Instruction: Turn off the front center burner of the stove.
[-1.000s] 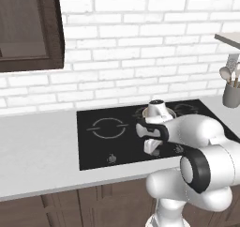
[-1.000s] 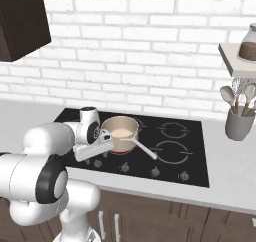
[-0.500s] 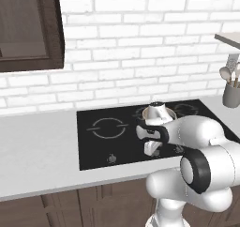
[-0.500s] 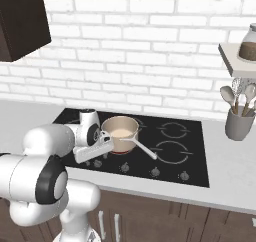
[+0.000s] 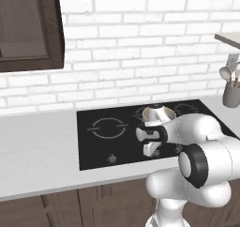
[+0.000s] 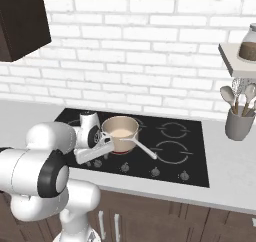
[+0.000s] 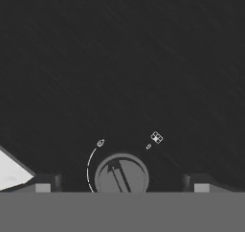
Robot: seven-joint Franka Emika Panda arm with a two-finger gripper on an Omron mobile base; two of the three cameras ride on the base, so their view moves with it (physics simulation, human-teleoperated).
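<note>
Gripper [image 7: 119, 185] spread wide, straddling knob [image 7: 121, 173] at near edge of stove [image 5: 93, 146]. Front center burner [image 6: 117, 151] glows red under pot [image 6: 120, 132]; knob not yet gripped or turned.

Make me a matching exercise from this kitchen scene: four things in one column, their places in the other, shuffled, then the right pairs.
Things:
1. beige pot
2. knob
3. utensil holder
4. jar

Places:
A. on the wall shelf
B. between the gripper's fingertips in the hand view
C. on the stove's reddish-glowing front center burner
D. on the counter right of the stove

Pairs: 1-C, 2-B, 3-D, 4-A
</note>
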